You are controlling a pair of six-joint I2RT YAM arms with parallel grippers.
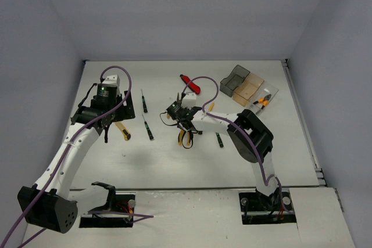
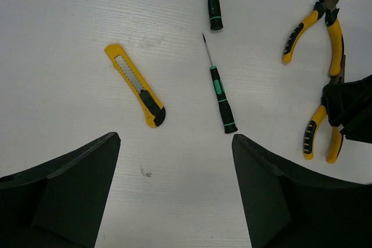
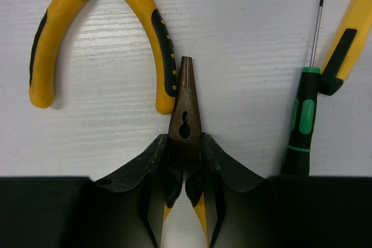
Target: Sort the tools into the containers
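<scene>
The white counter [image 1: 174,166] stands in a booth of bare lavender-grey walls [image 1: 186,15], and the left wrist view shows faint smudges on it. In the top view three containers line up at the counter's 1 o'clock. They are the dark bin [image 1: 234,78], the tan bin [image 1: 249,89] and the clear bin [image 1: 271,92], which holds the orange pliers [image 1: 261,102].

Near mid-counter the right claw [image 3: 186,154] pinches the held pliers [image 3: 186,114] at the joint, nose toward 12 o'clock. I cannot tell whether they are lifted. The second pliers [image 3: 160,50] lie at its 11 o'clock, one handle just beside that nose. The near screwdriver [image 3: 303,117] crowds in at 3 o'clock. From above, the red knife [image 1: 190,83] lies at the claw's 12 o'clock.

The left claw [image 2: 175,140] is spread wide around nothing. The yellow knife [image 2: 135,85] is at its 11 o'clock and the middle screwdriver [image 2: 221,94] at 1 o'clock.
</scene>
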